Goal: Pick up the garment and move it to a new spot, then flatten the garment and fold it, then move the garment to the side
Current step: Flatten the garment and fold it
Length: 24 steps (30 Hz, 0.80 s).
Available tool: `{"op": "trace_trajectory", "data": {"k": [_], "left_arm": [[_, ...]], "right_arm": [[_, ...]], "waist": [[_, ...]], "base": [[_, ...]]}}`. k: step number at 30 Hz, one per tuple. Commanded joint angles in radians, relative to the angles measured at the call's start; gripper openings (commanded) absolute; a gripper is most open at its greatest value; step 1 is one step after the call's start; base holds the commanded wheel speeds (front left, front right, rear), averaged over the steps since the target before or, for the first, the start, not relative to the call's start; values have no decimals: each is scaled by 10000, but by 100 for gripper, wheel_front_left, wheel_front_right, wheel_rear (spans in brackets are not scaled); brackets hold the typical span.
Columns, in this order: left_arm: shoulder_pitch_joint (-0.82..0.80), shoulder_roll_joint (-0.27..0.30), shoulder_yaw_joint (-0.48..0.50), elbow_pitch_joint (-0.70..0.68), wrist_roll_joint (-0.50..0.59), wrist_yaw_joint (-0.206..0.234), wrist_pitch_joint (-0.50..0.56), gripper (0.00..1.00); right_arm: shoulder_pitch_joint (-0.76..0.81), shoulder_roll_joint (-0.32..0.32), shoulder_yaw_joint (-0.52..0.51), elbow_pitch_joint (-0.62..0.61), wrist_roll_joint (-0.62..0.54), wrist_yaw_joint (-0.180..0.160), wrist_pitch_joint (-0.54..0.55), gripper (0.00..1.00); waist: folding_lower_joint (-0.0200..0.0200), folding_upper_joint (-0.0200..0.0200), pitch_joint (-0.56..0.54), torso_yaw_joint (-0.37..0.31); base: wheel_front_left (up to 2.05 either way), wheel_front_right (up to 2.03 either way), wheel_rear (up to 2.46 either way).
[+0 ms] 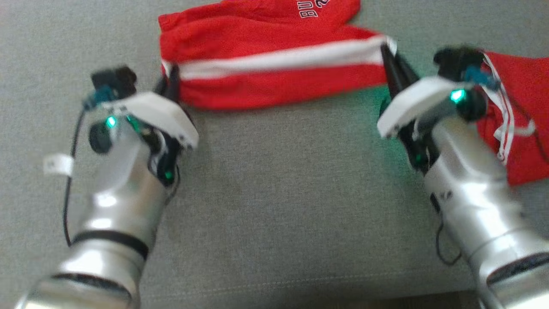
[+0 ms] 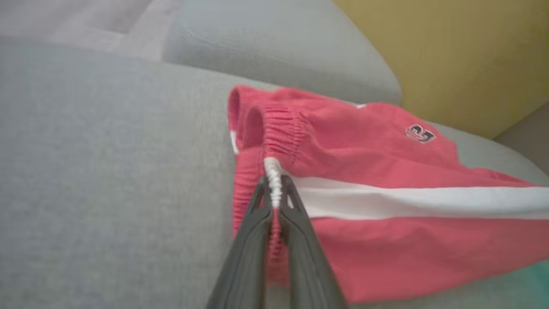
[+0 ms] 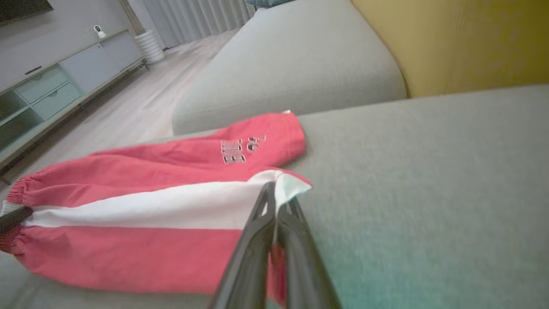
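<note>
- Garment: red trousers with a white side stripe, lying across the grey sofa cushion, at the top of my head view. There is printed lettering on the upper layer.
- Left gripper is clamped on the elastic waistband end, with the fingers pinching right at the white stripe.
- Right gripper is clamped on the opposite end, also on the stripe, at a white corner of the cloth.
- Stripe runs nearly straight between the two grips.
- More red cloth with white cords sits just beside the right wrist. I can't tell if it joins the garment.
- Yellow backrest stands behind the cushion in both wrist views.
</note>
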Motion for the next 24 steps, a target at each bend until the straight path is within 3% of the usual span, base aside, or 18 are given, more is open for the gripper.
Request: {"op": "trace_trajectory", "data": {"k": [1, 5, 8, 16, 24], "left_arm": [[-82, 256, 31, -434, -96, -28, -61, 0], [1202, 253, -822, -1566, -587, -78, -61, 0], [2231, 252, -899, -2690, -457, 118, -61, 0], [5604, 694, -436, -6008, 554, 367, -62, 0], [8210, 1355, -779, -8776, 783, 870, 571, 0]], "right_arm": [[16, 207, 156, -278, 110, -7, -192, 0], [1231, -70, 387, -574, 607, -7, -649, 0], [2292, -420, 459, -1267, 754, -7, -847, 0], [5559, -1370, -778, -4548, 262, -7, -967, 0], [8967, -1239, -2570, -8161, -758, -7, 646, 0]], "waist": [[-1, 0, -25, 3], [-1, 0, -259, 75], [-1, 0, -481, 80], [-1, 0, -1201, 21], [-1, 0, -1720, 193]], "base": [[0, 0, 0], [0, 0, 0], [0, 0, 0], [0, 0, 0], [0, 0, 0]]}}
